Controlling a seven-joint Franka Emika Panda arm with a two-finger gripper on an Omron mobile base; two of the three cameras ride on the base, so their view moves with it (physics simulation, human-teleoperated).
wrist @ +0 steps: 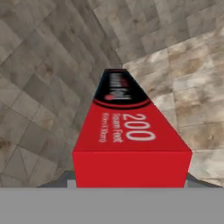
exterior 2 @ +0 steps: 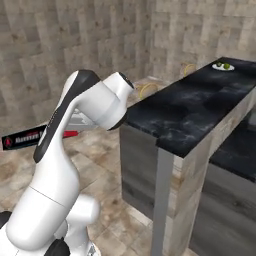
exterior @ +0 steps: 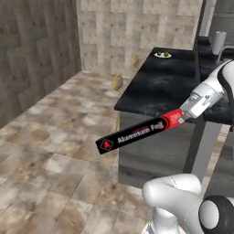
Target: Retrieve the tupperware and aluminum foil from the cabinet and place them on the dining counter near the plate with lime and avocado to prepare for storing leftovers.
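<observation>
At the near corner of the dining counter (exterior: 160,82), the gripper (exterior: 184,118) is clenched on the red end of the aluminum foil (exterior: 137,134), holding the long black box in the air, clear of the tiled floor (exterior: 50,137). From the gripper the box runs out toward eight o'clock in the left base view, lettering up, its far black end past the counter's edge. On the counter's far end, at about twelve o'clock, sits the plate (exterior: 162,55) with green fruit.
</observation>
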